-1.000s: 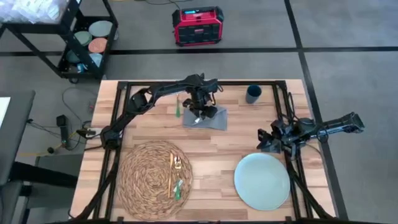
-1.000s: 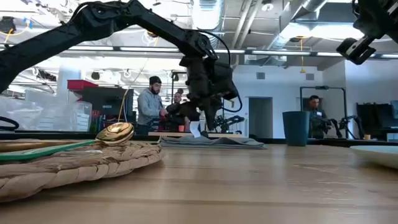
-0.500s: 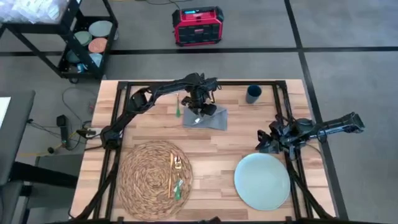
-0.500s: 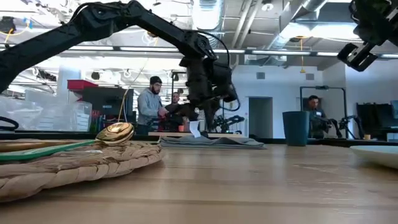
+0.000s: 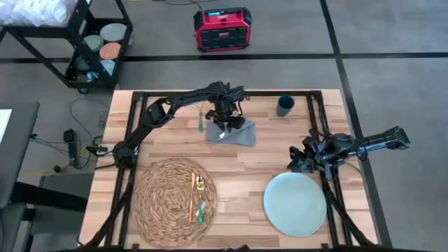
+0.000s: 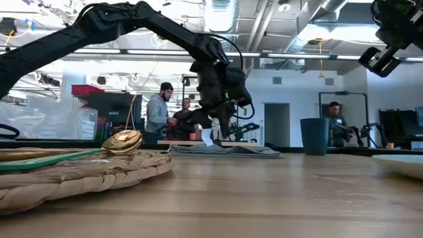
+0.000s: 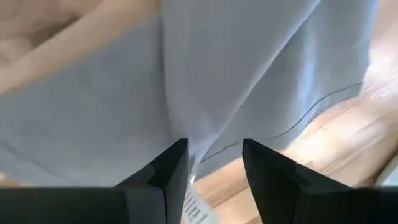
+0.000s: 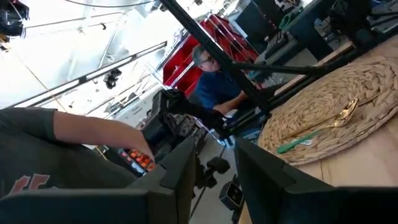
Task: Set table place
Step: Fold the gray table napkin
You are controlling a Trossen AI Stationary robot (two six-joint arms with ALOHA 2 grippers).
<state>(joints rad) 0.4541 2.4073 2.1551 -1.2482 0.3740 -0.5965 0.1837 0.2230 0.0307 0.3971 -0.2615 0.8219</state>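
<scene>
A grey napkin lies flat on the table at far centre, its white tag sticking up. My left gripper points down over the napkin's left edge, fingers apart. A green-handled utensil lies just left of it. The straw placemat at near left carries gold cutlery and a green-handled piece. The pale plate lies near right, and the dark cup stands far right. My right gripper hangs open above the table beyond the plate. My left gripper comes at the napkin's edge from above with its fingers on either side of a cloth ridge beside the tag. Whether the fingertips touch the cloth I cannot tell. The napkin lies flat on the wood.
Black rails run along the table's sides and far edge. A black cart and a red box stand on the floor beyond the far edge. People work in the room behind. Bare wood lies between placemat and plate.
My left gripper has shifted a little toward the table's far edge above the napkin, which stays flat.
</scene>
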